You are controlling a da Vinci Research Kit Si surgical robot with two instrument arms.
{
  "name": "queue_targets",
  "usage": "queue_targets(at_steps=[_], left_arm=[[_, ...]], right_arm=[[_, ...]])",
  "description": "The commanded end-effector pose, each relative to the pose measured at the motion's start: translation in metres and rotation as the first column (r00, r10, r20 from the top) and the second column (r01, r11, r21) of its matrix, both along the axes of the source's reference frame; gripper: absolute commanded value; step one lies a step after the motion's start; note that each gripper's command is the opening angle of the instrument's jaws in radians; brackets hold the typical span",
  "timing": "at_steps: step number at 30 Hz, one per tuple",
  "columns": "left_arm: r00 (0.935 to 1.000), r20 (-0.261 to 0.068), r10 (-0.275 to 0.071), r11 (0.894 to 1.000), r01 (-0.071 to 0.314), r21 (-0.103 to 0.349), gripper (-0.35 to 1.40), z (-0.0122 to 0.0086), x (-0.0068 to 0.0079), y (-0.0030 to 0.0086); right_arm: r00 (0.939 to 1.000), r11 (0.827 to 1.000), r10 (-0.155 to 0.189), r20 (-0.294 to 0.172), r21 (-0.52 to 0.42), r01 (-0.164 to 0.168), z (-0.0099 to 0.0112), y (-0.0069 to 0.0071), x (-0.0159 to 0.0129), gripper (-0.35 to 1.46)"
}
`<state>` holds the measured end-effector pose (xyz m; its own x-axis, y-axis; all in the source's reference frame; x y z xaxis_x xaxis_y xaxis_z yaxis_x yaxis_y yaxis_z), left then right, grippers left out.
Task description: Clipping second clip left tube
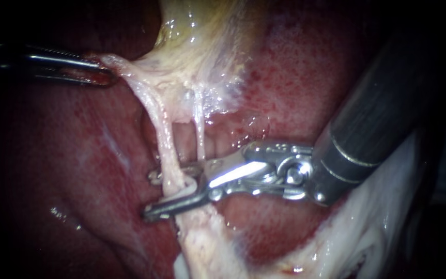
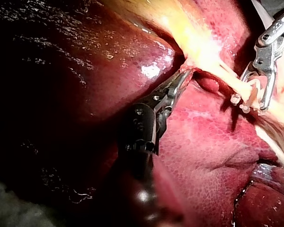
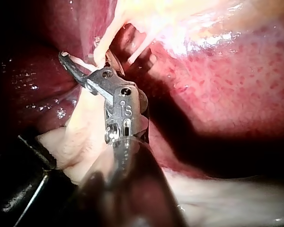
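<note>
Wet mottled liver (image 1: 305,77), left instrument (image 1: 101,70) pinching membrane (image 1: 129,72) — right instrument (image 1: 153,194) straddling stringy tube (image 1: 167,150)

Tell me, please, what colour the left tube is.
The left tube is pale pinkish white, clearest in the endoscope view.

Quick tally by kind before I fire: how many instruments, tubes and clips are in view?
Instruments: 2, left instrument and right instrument
Tubes: 2, left tube and right tube
Clips: 1 clear, a white clip at the right instrument's tip against the left tube; I cannot make out another
Total: 5
</note>
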<state>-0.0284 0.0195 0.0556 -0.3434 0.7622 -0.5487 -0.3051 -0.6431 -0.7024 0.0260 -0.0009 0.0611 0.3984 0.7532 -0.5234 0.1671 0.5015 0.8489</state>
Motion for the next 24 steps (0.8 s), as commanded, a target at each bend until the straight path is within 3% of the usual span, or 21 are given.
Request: queue_targets(at_steps=[1, 10, 24], left_arm=[[1.0, 0.0, 0.0, 1.0, 0.0, 0.0, -0.35, 0.0, 0.0, 0.0], [1.0, 0.0, 0.0, 1.0, 0.0, 0.0, -0.35, 0.0, 0.0, 0.0], [1.0, 0.0, 0.0, 1.0, 0.0, 0.0, -0.35, 0.0001, 0.0, 0.0001]], right_arm=[[1.0, 1.0, 0.002, -0.007, 0.006, -0.002, -0.0002, -0.0001, 0.0, 0.5], [0.9984, 0.999, 0.024, -0.052, 0.045, -0.021, -0.0026, -0.0006, 0.0005, 0.44], [0.9988, 0.998, 0.023, -0.043, 0.067, -0.02, -0.0026, -0.0006, 0.0, 0.16]])
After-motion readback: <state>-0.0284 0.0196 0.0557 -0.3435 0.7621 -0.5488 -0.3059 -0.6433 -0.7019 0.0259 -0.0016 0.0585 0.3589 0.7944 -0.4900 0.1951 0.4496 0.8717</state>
